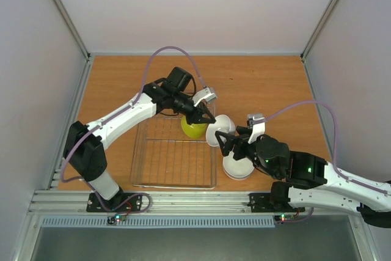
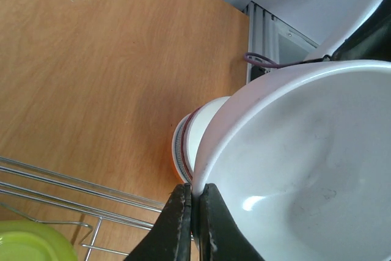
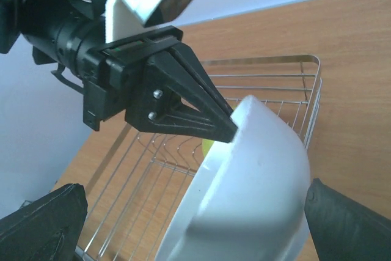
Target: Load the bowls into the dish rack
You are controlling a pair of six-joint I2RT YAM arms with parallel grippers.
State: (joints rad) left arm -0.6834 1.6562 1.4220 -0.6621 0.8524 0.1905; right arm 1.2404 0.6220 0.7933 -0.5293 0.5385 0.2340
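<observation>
Left tool (image 2: 194,211) pinching white bowl (image 2: 305,169) by its rim, off the surface (image 1: 269,90); dish rack (image 1: 160,169) lying just beneath and left of this tool, the nearer one. Right tool (image 1: 231,140) gaping wide around bowl, seemingly not touching

Dish rack (image 1: 174,185): the near and left floor is left open from above. The far-right corner is taken by the yellow-green bowl (image 1: 193,129). The far-left corner is partly covered by the left arm (image 1: 122,116).

The right rim is crowded. A tilted white bowl (image 1: 221,128) is pinched at its rim by the left fingers (image 2: 176,227) and flanked by the spread right fingers (image 3: 351,224).

A bowl stack (image 1: 238,168) is set on the surface (image 1: 269,80) just right of the rack, partly overhung by the right fingers. The far surface is left unobstructed.
</observation>
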